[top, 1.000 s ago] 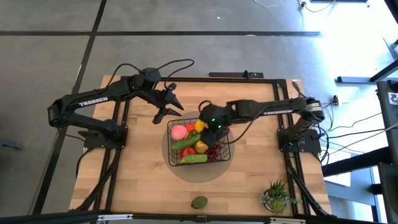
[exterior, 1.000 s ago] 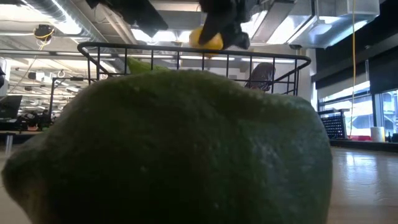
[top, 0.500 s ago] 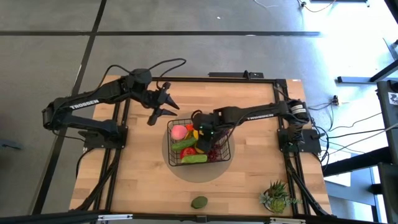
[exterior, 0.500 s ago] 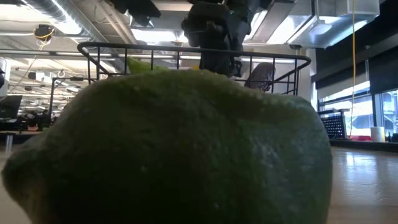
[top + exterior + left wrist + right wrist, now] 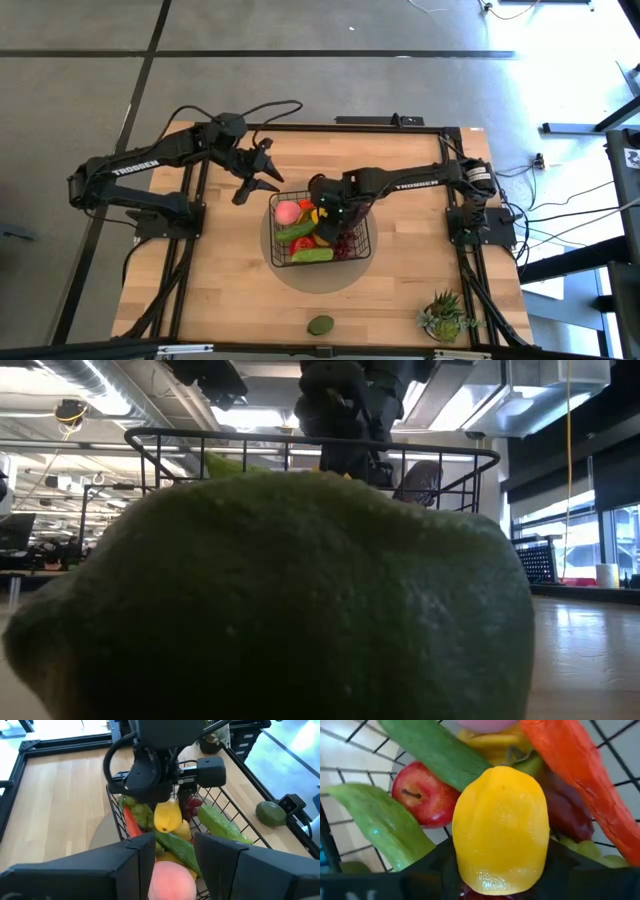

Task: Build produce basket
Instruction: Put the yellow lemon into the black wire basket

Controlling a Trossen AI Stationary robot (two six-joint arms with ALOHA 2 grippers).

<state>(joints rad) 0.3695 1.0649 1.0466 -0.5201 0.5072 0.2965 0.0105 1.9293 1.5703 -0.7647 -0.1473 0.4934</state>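
Note:
The black wire basket (image 5: 272,240) stands mid-table with produce in it: a pink peach (image 5: 288,212), cucumbers (image 5: 222,825), a red chilli (image 5: 575,780), a red apple (image 5: 422,795) and dark grapes (image 5: 343,245). My right gripper (image 5: 335,212) reaches down inside the basket, opening around a yellow lemon (image 5: 500,827). My left gripper (image 5: 262,175) hovers open above the table just off the basket's far left corner, holding nothing. A green lime (image 5: 320,325) lies by the near edge, filling the low view (image 5: 280,590). My right gripper is opening its two fingers from the lemon's two long sides (image 5: 457,835), coming steeply from above. The lemon (image 5: 167,816) is on end below the gripper, inside the basket. Whether its lower end rests on the produce beneath, I cannot tell.
A spiky green potted plant (image 5: 443,315) stands at the table's near right corner. Bare wood lies left of the basket and along the near edge. The basket's rim (image 5: 300,440) stands around the right gripper.
My right gripper has come down over the rim into the basket with the lemon and tipped more steeply downward. My left gripper has drawn back a little toward the table's left edge, still open.

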